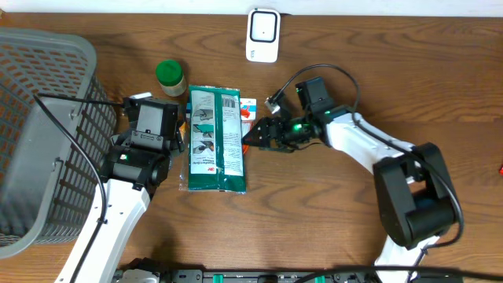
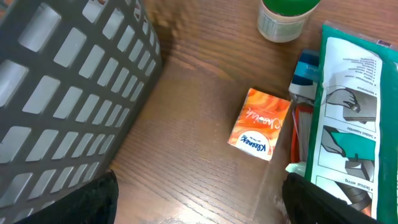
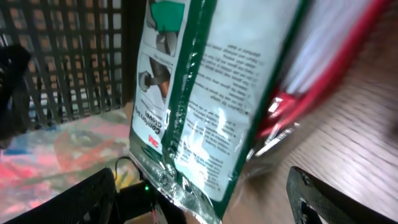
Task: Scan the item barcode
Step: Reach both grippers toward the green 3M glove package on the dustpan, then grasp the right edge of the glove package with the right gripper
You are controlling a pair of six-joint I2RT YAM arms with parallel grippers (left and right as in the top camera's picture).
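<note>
A brown wooden table point(image 1: 409, 71) holds a grey mesh basket point(image 1: 39, 118) at its left edge. A green and white packet point(image 1: 216, 141) lies flat near the middle, between the two arms, on top of a red and white item point(image 1: 247, 110). The right gripper point(image 3: 199, 193) has its jaws spread wide on either side of the packet's right edge; contact cannot be made out. The left gripper point(image 2: 199, 196) hangs with jaws wide apart, holding nothing. A white scanner point(image 1: 262, 34) sits at the far edge, a green-lidded jar point(image 1: 170, 77) just beyond the packet, and an orange tissue pack point(image 2: 260, 123) below the left gripper.
</note>
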